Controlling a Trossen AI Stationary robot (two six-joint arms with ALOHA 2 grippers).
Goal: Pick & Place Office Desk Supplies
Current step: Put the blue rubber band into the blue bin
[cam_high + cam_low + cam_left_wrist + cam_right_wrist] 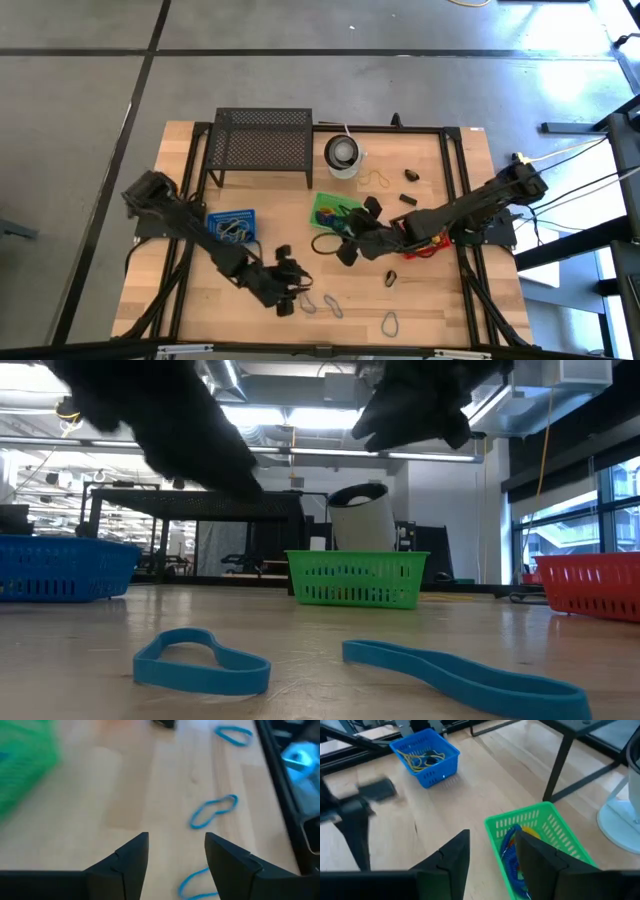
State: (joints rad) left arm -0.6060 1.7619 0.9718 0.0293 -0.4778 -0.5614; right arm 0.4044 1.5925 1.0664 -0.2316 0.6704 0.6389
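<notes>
The left gripper [176,855] hangs over the near part of the wooden table [200,310], its two dark fingers spread with bare wood showing between them and nothing held. Just beyond its fingers lie blue rubber-band loops: one blue loop [212,811] flat on the wood, another [233,735] farther off, and a third partly hidden beside one finger. From the low view two such loops lie on the boards near the camera, one curled [200,660] and one stretched long [460,672].

The right gripper [492,855] is near the table's middle, over the edge of the green basket [555,827]; its fingers stand apart and empty. The green basket holds blue and yellow items. Farther off sits a blue basket [426,755] with yellow bands inside, and a red basket [590,585] stands under the right arm.

At the far edge are a black mesh rack [262,140] and a round white container [343,155]. The table is light plank wood on a black frame, standing on a grey concrete floor [80,120]. Behind it the room shows ceiling strip lights and large windows.
</notes>
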